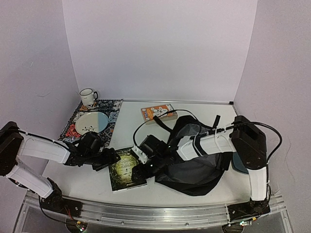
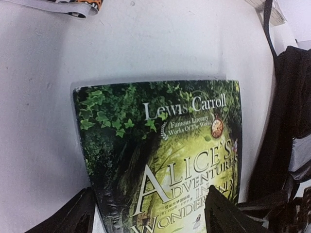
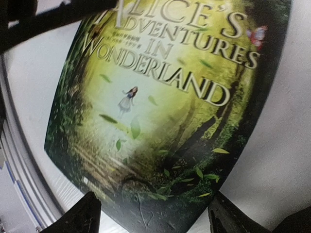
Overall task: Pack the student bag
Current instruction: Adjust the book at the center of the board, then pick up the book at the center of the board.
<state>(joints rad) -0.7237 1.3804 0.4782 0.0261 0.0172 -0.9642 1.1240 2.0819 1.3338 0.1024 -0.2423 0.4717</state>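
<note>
At the left gripper (image 2: 148,219): spread wide, clamped on nothing, one finger to either side of the book (image 1: 124,171) at its 9 o'clock edge. Looks set to pinch or steady that edge, hard to grab otherwise, lying thin and flat on the table (image 1: 146,127).

At the right gripper (image 3: 153,214): likewise parted and holding nothing, poised low over the book's 3 o'clock side, probably to share the lift.

Just beside the book, at its 3 o'clock, the student bag (image 1: 194,171): slumped flat, with grey lining on show, crossed by the right arm. Nothing of the book inside yet, by the look of it.

Farther out, at 1 o'clock, a small orange box (image 1: 159,112). At 10 o'clock, a plate (image 1: 91,122) on a patterned mat (image 1: 111,108), with a mug (image 1: 88,96) at the far corner.
</note>
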